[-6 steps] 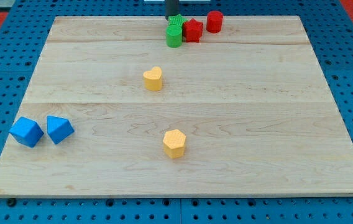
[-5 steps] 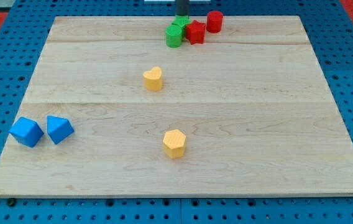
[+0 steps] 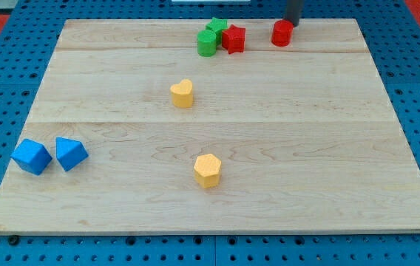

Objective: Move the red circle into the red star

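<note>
Red circle point(image 3: 282, 33) sits near the view's top edge of the board point(image 3: 343, 148), well to the view's right of the red star point(image 3: 233, 38), with a bare strip of wood between the 2. My tip point(image 3: 292, 24) stands just behind the circle, on its top-right side, touching it or very nearly so; the rod's end is partly hidden by the block, so I cannot tell if there is contact. There is no pincer on this rig to open or close, only the bare rod

What the coming push turns on: the star lies to the view's left of the circle and a shade lower, and my tip is on the circle's far side from it, so the tip, circle and star roughly line up. A push toward the view's left and slightly down should, I judge, carry the circle into the star. The tip sits a bit high on the circle, so the block may slide off downward

2 green blocks point(image 3: 210, 37) are close by the star's left side and could get shoved along. 2 yellow blocks point(image 3: 183, 94) and 2 blue blocks point(image 3: 49, 155) lie well apart from all this
</note>
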Available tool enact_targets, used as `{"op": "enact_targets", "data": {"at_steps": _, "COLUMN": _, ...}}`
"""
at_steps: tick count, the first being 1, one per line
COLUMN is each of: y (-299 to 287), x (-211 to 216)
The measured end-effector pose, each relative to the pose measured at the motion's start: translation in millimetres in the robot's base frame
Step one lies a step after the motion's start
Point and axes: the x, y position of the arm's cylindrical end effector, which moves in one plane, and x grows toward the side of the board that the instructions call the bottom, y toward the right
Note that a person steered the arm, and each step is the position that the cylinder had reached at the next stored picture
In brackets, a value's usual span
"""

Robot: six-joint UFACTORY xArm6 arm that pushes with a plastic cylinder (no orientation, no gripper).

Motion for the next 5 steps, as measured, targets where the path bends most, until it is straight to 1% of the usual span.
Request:
{"op": "enact_targets", "data": {"at_steps": 1, "y": 19.0, "x": 11.9}}
{"op": "enact_targets", "data": {"at_steps": 3, "y": -63.1, "x": 13.4}}
{"op": "enact_targets", "data": {"at_steps": 4, "y": -71.8, "x": 13.9}}
{"op": "enact_targets", "data": {"at_steps": 5, "y": -30.5, "x": 44.5}}
